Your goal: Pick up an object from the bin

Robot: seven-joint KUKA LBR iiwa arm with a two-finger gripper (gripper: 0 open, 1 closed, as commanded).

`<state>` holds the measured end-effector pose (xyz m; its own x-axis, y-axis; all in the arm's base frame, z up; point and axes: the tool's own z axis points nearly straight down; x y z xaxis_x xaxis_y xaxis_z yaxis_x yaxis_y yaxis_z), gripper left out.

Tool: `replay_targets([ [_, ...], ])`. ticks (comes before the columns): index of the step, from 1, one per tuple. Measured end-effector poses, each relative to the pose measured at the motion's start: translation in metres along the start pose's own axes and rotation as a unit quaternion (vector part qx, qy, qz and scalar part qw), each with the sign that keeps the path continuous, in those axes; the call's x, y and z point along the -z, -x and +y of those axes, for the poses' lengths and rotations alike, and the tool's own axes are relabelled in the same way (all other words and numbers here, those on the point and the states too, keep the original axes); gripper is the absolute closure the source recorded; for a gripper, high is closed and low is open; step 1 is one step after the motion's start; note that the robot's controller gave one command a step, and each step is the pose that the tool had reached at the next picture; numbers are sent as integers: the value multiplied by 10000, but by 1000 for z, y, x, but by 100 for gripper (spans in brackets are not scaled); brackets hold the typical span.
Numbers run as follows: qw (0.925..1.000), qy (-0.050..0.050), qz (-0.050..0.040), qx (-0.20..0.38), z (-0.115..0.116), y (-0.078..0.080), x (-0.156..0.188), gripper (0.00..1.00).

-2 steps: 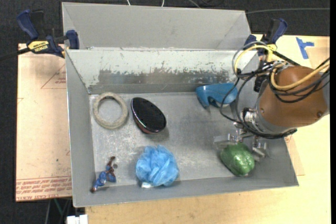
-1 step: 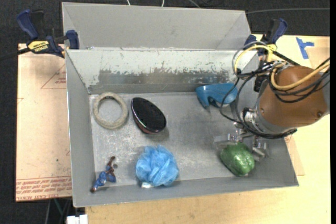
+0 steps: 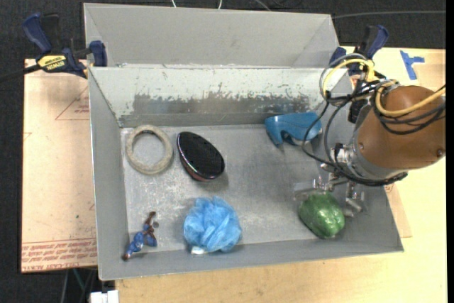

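Fingers (image 3: 333,195) spread apart — just above the green lumpy ball (image 3: 323,218) in the bin's (image 3: 262,177) near-right corner

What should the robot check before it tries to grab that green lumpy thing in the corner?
1. Gripper over the green lump: ok, it sits just above it, at the bin's front right.
2. Lump free of neighbours: ok, the blue mesh puff lies well apart to its left.
3. Room beside the bin wall: cannot tell, the lump lies close to the front right corner.
4. Blue plastic piece out of the way: ok, it rests by the back wall, apart from the lump.
5. Gripper open wide enough: cannot tell.
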<state>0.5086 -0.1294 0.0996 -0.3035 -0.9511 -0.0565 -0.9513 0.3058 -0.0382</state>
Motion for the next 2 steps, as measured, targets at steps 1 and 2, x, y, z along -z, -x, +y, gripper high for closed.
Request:
replay_targets([
  [1, 10000, 27, 34, 25, 1, 3, 29, 100],
  [2, 10000, 15, 46, -5, -1, 1, 55, 100],
])
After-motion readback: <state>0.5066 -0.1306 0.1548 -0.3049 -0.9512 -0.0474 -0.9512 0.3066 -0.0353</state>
